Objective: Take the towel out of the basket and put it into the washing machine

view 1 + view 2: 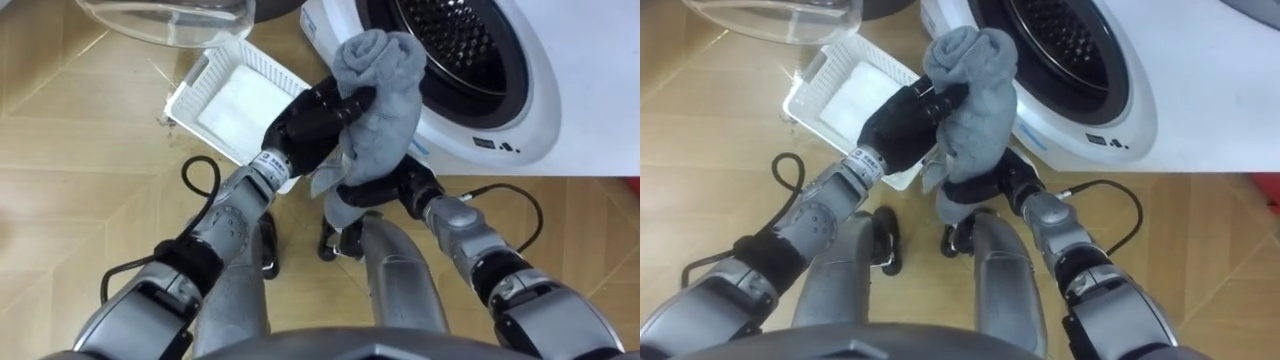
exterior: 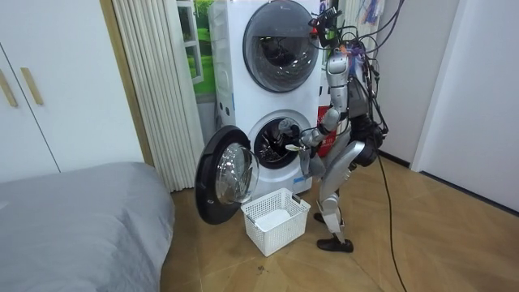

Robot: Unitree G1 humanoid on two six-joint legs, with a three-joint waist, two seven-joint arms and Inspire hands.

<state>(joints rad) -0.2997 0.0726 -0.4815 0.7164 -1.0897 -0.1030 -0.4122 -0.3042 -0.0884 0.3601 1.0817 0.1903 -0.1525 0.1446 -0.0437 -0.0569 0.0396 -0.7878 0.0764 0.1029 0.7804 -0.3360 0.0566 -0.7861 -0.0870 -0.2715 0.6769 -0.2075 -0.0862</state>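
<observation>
A grey towel point(image 1: 378, 95) hangs bunched in front of the washing machine's open drum point(image 1: 455, 45). My left hand point(image 1: 318, 118) is shut on its upper left part, fingers curled round the cloth. My right hand point(image 1: 372, 190) is closing round the towel's lower end from below. In the right eye view the towel point(image 1: 970, 90), left hand point(image 1: 902, 118) and right hand point(image 1: 975, 185) show the same pose. In the room view I stand bent towards the lower washing machine point(image 2: 280, 146), with the towel point(image 2: 296, 144) at its opening.
A white plastic basket point(image 1: 235, 95) stands on the wooden floor to my left, also basket point(image 2: 276, 219). The round glass door point(image 2: 225, 174) swings open to the left. A bed point(image 2: 81, 219) lies further off.
</observation>
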